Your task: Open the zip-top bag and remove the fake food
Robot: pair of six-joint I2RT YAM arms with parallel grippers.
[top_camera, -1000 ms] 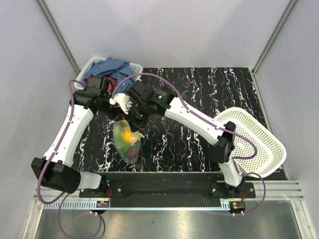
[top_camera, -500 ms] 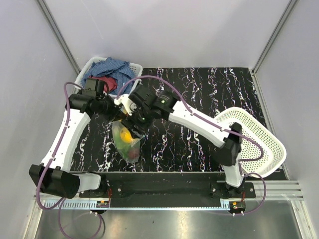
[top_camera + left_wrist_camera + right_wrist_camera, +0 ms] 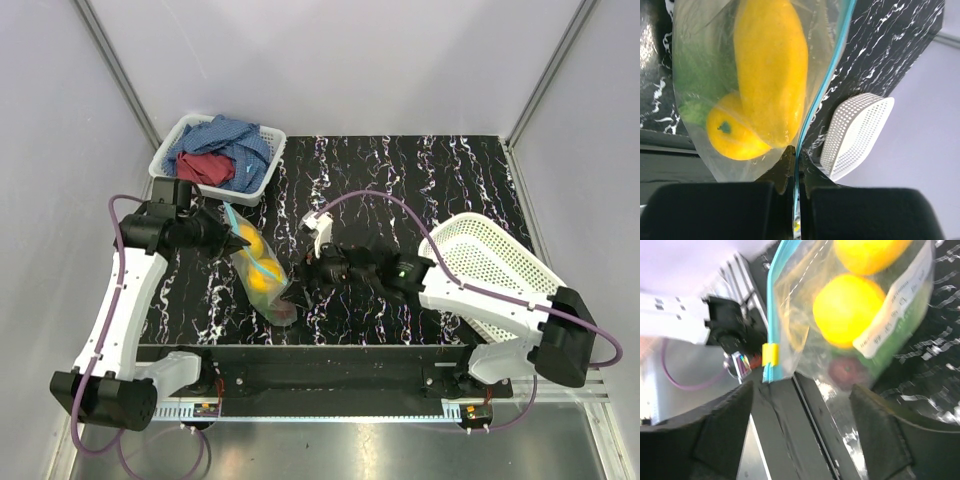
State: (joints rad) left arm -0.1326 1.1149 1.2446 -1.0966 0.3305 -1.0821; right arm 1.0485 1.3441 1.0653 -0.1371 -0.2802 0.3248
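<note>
Black marbled table [image 3: 400,180], grey walls on three sides.

1. You have the bag [image 3: 258,268] left of centre. It slants from the left gripper [image 3: 222,232] towards the near edge.
2. Your left gripper [image 3: 796,186] is closed tight on the bag's mouth. The teal zip strip [image 3: 832,65] runs straight down into the pinch between the two fingers.
3. Your right gripper [image 3: 303,285] sits at the bag's lower end. In the wrist view it [image 3: 802,395] stands wide open with nothing between the fingers. I cannot tell whether it touches the plastic.
4. Contents are all inside the bag: two lemons [image 3: 772,70] pressed together, a green piece [image 3: 690,75] beside them, and a dark red piece [image 3: 842,371] below the lemons in the right wrist view.
5. A white label [image 3: 892,305] runs across the bag's face (print too blurred to read). A yellow slider [image 3: 770,355] sits on the zip strip close to the corner of the bag.
6. An oval basket [image 3: 500,265] lies tilted at the right edge, well apart from the bag.
7. A rectangular basket [image 3: 165,160] stands at the far left corner, holding a blue cloth [image 3: 235,140] and a red cloth [image 3: 205,167].
</note>
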